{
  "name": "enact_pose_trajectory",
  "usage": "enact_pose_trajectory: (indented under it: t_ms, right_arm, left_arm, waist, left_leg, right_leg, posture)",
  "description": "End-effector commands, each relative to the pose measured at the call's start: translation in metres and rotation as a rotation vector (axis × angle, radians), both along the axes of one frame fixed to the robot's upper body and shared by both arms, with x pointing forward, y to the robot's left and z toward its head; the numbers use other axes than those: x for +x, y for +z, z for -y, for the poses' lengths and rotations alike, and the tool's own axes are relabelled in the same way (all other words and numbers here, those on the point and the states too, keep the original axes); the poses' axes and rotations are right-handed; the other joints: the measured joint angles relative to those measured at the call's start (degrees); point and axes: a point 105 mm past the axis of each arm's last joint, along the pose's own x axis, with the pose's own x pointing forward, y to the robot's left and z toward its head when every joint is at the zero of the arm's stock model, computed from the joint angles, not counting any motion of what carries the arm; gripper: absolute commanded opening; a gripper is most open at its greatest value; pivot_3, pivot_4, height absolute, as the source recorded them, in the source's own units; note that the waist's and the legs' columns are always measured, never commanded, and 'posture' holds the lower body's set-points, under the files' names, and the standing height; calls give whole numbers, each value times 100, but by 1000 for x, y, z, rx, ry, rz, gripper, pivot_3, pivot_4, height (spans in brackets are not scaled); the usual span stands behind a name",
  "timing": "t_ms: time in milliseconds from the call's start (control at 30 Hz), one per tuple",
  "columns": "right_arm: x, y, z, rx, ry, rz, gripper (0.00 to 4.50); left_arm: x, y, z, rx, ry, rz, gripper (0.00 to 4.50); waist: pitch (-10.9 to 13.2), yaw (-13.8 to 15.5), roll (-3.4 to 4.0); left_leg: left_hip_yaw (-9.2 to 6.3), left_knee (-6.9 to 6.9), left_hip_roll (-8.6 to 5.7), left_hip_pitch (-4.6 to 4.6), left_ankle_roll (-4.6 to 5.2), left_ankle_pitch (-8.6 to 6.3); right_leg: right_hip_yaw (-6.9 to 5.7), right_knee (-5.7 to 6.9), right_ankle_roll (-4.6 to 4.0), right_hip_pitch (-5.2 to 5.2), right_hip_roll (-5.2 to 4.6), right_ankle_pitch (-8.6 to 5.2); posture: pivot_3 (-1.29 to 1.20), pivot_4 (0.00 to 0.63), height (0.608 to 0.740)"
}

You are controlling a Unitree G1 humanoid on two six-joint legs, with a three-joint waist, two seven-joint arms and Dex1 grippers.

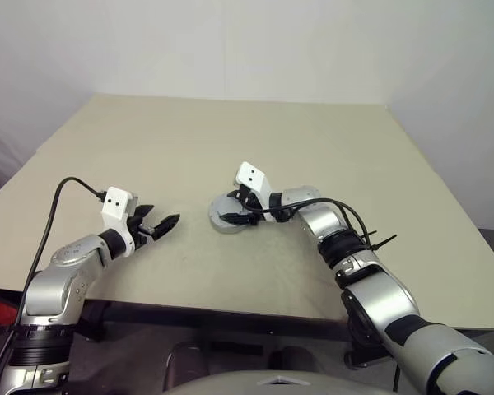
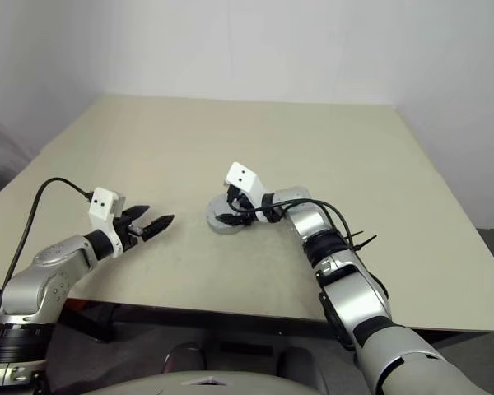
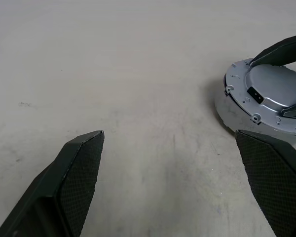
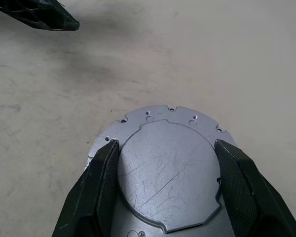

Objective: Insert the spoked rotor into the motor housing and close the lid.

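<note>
At table (image 1: 329, 164) centre | lid (image 4: 168, 182) sat on motor housing (image 3: 237, 111), right claw (image 4: 167, 163) pinching lid's raised edges | left claw (image 3: 187, 163) spread, apart | advice: press level, release gently.

Left pincer (image 1: 160, 224) spread wide, right pincer (image 4: 165, 153) parted, pointing leftward
</note>
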Motion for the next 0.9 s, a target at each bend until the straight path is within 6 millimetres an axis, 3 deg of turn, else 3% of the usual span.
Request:
enact_pose_trajectory:
  t_ms: [33,333,667,900]
  right_arm:
    - [-19,-55,27,-163,-24,-183,2945]
    - [-25,-62,20,-167,-6,-208,2945]
    - [-26,-76,30,-229,-30,-204,2945]
    - [-25,-74,35,-226,-38,-227,2945]
  left_arm:
    - [3,17,-1,3,3,65,4500]
    - [3,17,-3,3,13,67,4500]
    - [2,17,-5,3,20,65,4500]
    - [2,17,-4,2,17,62,4500]
  waist:
    - [-1,1,0]
    - [-15,0,5]
    - [-72,-2,30]
    - [-100,-2,41]
  left_leg:
    - [0,0,0,0,0,0]
    - [0,-4,0,0,3,-2]
    - [0,-11,-2,7,8,-6]
    - [0,-14,-6,13,10,-7]
  right_leg:
    - [0,0,0,0,0,0]
    - [0,-3,2,4,1,-2]
    - [0,-16,18,20,0,-12]
    - [1,-19,50,26,-3,-30]
  posture:
    - [0,0,740]
    - [0,0,740]
    - [0,0,740]
    - [0,0,740]
